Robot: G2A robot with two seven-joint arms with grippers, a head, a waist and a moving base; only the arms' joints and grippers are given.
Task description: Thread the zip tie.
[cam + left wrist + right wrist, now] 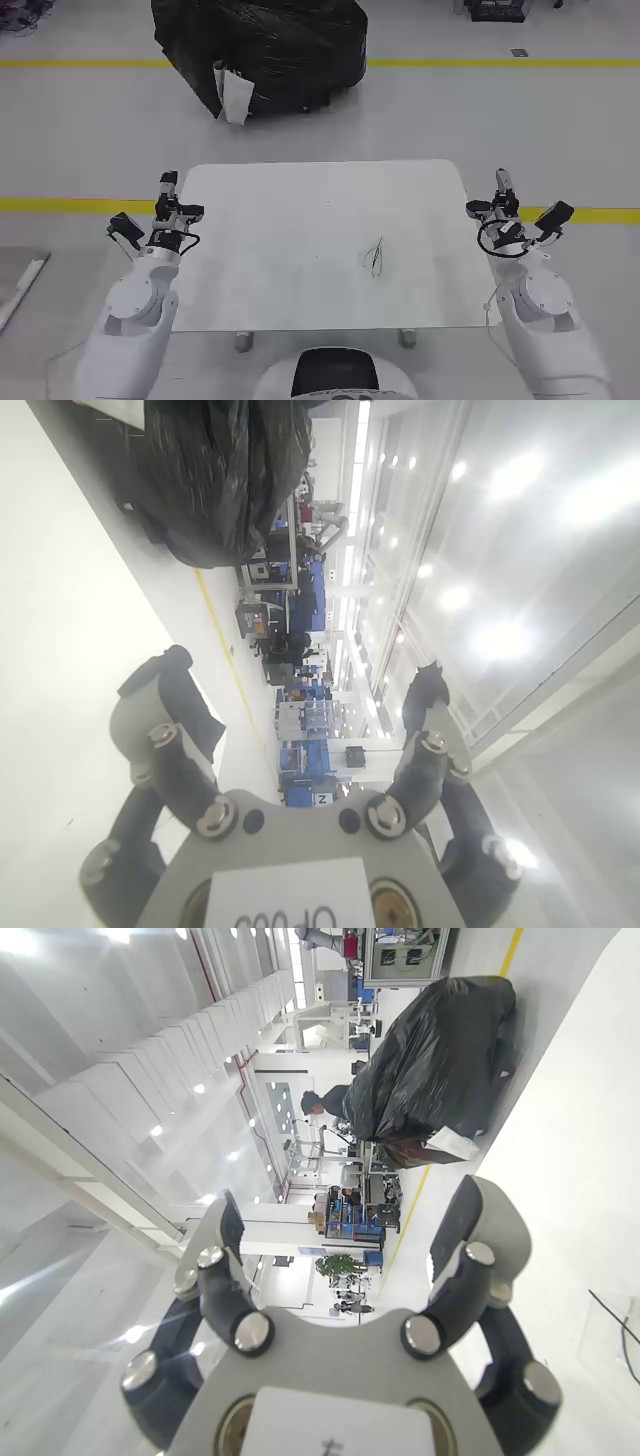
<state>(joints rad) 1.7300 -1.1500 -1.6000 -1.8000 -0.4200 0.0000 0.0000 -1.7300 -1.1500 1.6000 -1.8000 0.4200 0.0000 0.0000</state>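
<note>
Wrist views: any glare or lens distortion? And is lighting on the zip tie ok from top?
Left wrist view: ceiling lights bloom hard, table washed out beside the open left end effector. Right wrist view: flare streaks by the open right end effector, table edge bowed by the lens. Top view: even light, no glare; zip tie reads as thin dark lines on white.

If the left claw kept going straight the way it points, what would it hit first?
Nothing near: the left gripper points over open floor, the black-wrapped bundle off to one side. Looks free, though depth's unclear.
</note>
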